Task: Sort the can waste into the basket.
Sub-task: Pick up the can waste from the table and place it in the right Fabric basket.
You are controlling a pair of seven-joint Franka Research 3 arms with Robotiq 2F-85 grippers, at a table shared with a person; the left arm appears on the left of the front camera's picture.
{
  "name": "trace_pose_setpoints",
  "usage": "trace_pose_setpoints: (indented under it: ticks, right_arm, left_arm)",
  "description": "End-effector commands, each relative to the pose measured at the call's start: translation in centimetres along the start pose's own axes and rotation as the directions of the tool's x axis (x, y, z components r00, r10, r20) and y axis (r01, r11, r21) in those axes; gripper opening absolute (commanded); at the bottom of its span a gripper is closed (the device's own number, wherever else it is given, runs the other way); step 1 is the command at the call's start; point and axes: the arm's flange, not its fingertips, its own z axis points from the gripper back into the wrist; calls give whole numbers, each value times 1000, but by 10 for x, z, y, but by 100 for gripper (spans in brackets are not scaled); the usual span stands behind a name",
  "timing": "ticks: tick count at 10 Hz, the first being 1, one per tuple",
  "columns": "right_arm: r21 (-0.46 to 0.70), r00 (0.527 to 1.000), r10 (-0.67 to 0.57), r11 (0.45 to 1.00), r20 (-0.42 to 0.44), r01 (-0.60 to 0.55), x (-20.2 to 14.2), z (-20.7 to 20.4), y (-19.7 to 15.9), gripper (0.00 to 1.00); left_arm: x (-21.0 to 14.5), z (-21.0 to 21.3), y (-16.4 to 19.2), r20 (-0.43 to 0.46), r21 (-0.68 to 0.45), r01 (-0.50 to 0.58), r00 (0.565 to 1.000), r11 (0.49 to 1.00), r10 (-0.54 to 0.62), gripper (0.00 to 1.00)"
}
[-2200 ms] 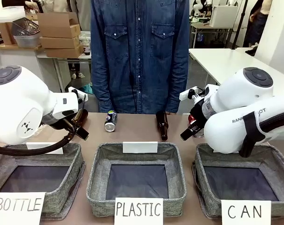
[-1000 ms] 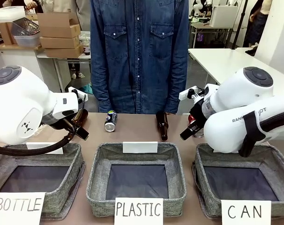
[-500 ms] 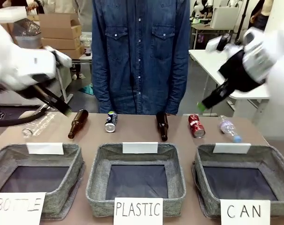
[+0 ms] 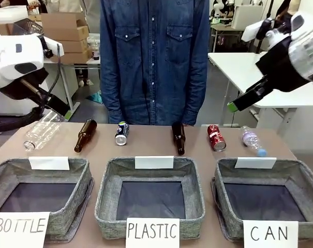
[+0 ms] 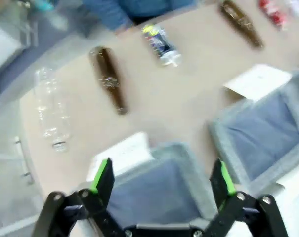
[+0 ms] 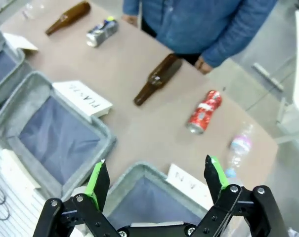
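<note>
Two cans are lying on the table (image 4: 146,147): red can (image 4: 216,138) just behind the CAN basket (image 4: 222,199), dark can (image 4: 121,133) farther left. Your left gripper (image 5: 163,170) and right gripper (image 6: 155,169) are gaping empty; be lifting the right up and away from the red can.

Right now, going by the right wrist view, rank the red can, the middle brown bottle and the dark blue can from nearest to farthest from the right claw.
1. Red can: nearest the right claw, lying just right of centre.
2. Brown bottle: next, mid-table, further up the picture.
3. Dark blue can: farthest, toward the upper left.
</note>
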Motion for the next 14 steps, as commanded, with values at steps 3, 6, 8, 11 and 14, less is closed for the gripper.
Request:
trace_pose_setpoints:
  ticks: [3, 6, 8, 11, 14]
  right_arm:
    - [661, 750, -560, 418, -352, 623, -18, 14, -49, 100]
    - [751, 533, -741, 58, -409, 658, -53, 37, -82, 100]
    - [738, 419, -821, -4, -388, 675, -73, 41, -97, 100]
    - [624, 289, -912, 48, -292, 780, -90, 44, -109, 100]
    - [745, 464, -806, 43, -368, 666, -85, 44, -128, 100]
  left_arm:
    - [-10, 32, 70, -435, -786, -414, 898, 459, 63, 100]
    - [-52, 33, 116, -441, -858, -492, 852, 146, 280, 100]
    - [-74, 45, 140, -378, -891, -449, 821, 74, 427, 100]
    - [-98, 83, 168, -264, -859, -486, 689, 161, 675, 100]
    - [-105, 65, 187, -297, -901, -424, 756, 91, 584, 100]
